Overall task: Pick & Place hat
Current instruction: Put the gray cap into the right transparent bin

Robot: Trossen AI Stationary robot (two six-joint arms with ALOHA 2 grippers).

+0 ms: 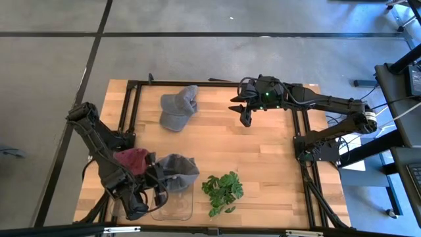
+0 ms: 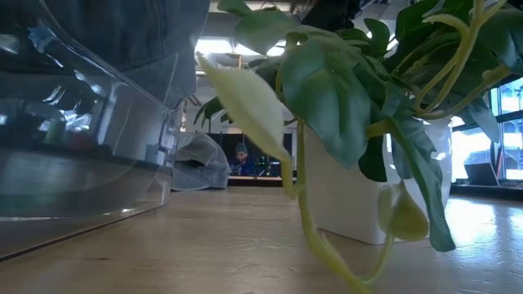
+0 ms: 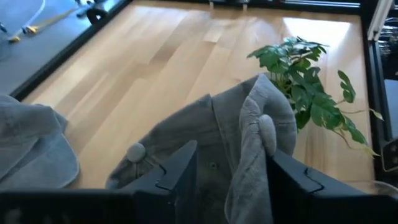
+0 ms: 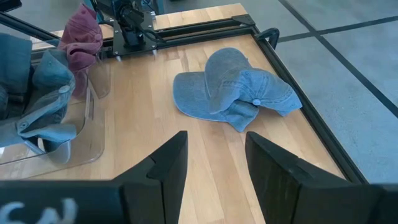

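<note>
At the near edge of the wooden desk (image 1: pixel 263 164) stands a clear plastic bin (image 1: pixel 172 205), and the left hand (image 1: pixel 160 186) hangs right over it with a grey hat (image 1: pixel 177 168) draped across the bin's rim. In the left wrist view that hat's folded cloth (image 3: pixel 249 143) lies between the two dark fingers (image 3: pixel 180 171); the fingers stand somewhat apart on either side of the fold, and whether they press it cannot be told. A maroon hat (image 1: pixel 131 158) sits just beside the grey one, against the left arm. To the right of the bin, also near the front, is a leafy green plant (image 1: pixel 222 191) in a white pot (image 2: pixel 343 196). Farther back, toward the far left part of the desk, a second grey hat (image 1: pixel 177 108) lies flat and alone, brim spread, well apart from the bin. The right hand (image 1: pixel 245 113) hovers above the far side of the desk, to the right of that hat, its fingers (image 4: pixel 161 165) partly open and holding nothing.
</note>
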